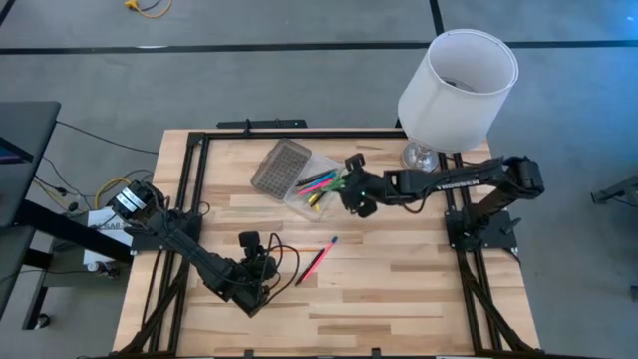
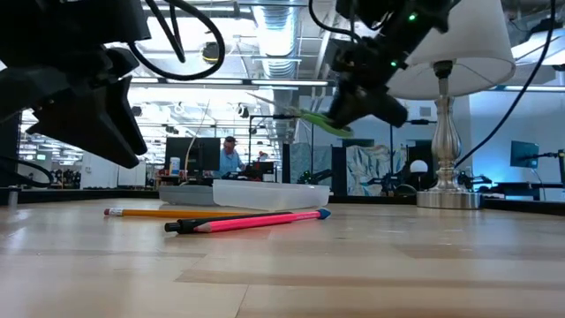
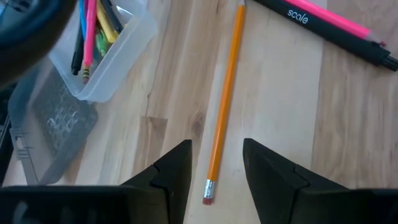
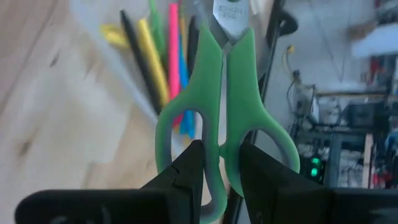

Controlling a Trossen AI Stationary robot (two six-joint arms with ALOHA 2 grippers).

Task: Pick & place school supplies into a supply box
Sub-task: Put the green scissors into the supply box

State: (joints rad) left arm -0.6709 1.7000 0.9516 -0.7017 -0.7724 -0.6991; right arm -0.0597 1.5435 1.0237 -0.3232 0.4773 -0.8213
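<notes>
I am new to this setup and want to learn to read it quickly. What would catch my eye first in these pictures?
First, the green-handled scissors, clamped in the right end effector and held in the air above the open supply box, which already contains colourful pens. Next, a pink pen and a yellow pencil lie on the wooden table, with the left end effector open directly over the pencil's eraser end. A white lamp stands at the far right corner.

The scissors' (image 4: 222, 93) blade tips are cut off in the right wrist view; the box (image 4: 118, 56) there is blurred, its pens indistinct.
</notes>
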